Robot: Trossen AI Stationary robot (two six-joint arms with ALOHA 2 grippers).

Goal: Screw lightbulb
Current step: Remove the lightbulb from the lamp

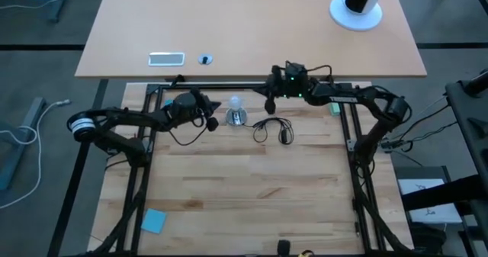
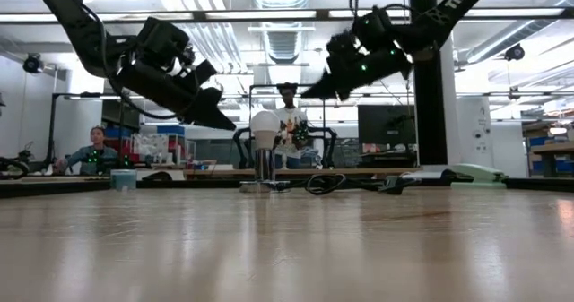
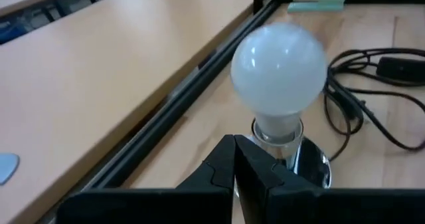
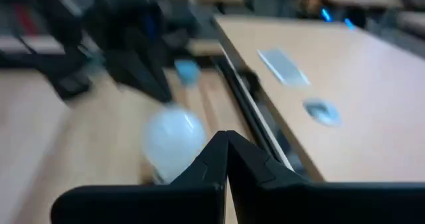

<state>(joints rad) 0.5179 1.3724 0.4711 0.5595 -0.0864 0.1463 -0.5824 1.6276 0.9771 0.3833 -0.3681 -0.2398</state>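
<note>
From above: one lightbulb (image 1: 235,104) stands upright in one silver socket (image 1: 237,118) at the table's far edge, left gripper (image 1: 210,120) just beside it, right gripper (image 1: 269,104) near, both pinched shut and empty. One black cord (image 1: 272,127) loops alongside. At table height, both grippers hang on either side of the bulb (image 2: 265,129). From the left wrist, closed fingers (image 3: 242,171) point at the bulb's neck: I'd open first, grasp the glass gently, twist squarely. The right wrist also shows shut fingers (image 4: 226,159).
</note>
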